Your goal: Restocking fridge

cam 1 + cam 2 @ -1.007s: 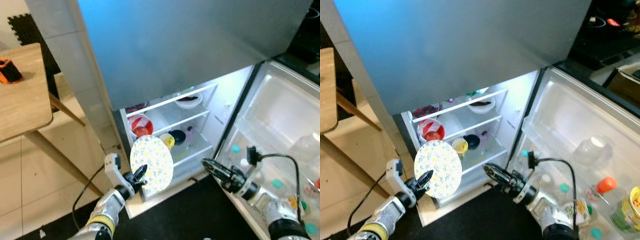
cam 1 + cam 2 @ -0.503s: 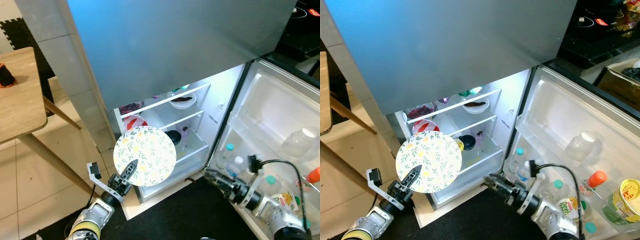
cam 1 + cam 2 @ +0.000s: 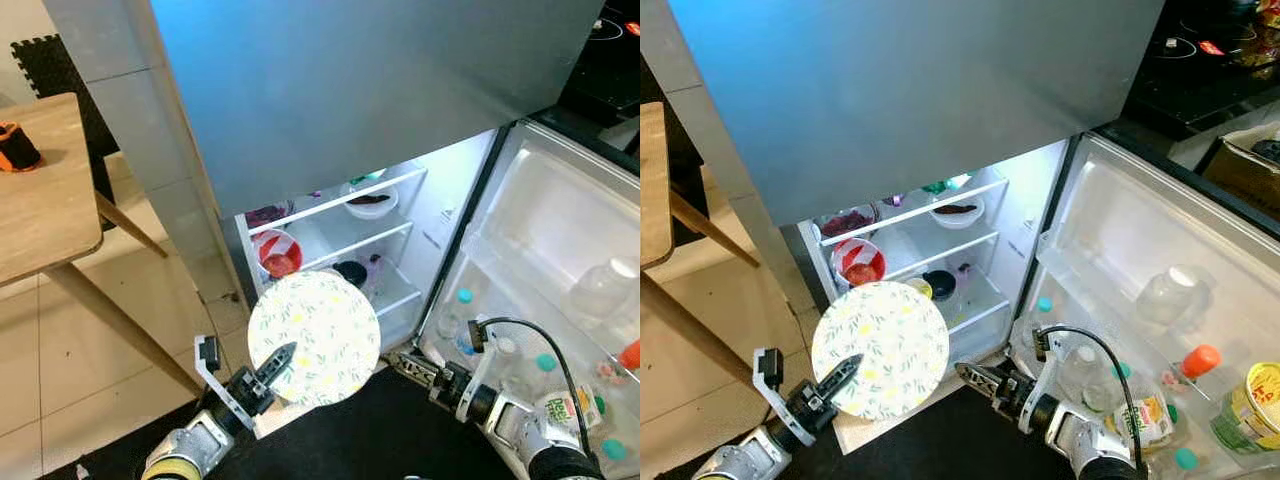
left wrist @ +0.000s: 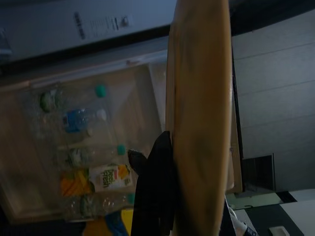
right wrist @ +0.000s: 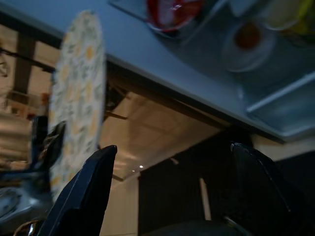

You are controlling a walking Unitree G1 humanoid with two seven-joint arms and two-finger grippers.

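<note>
Left eye view: left end effector (image 3: 278, 358) clamped on the lower edge of one round white floral-patterned plate (image 3: 314, 338), held upright before the open white fridge (image 3: 345, 240). Right end effector (image 3: 972, 374) low near the fridge door (image 3: 1140, 300), fingers (image 5: 83, 196) spread wide, empty. One red bowl (image 3: 860, 263) on a fridge shelf. Wooden bench (image 3: 40, 190) to the robot's left.

Floral plate (image 3: 314, 338) upright before fridge (image 3: 380, 90)
</note>
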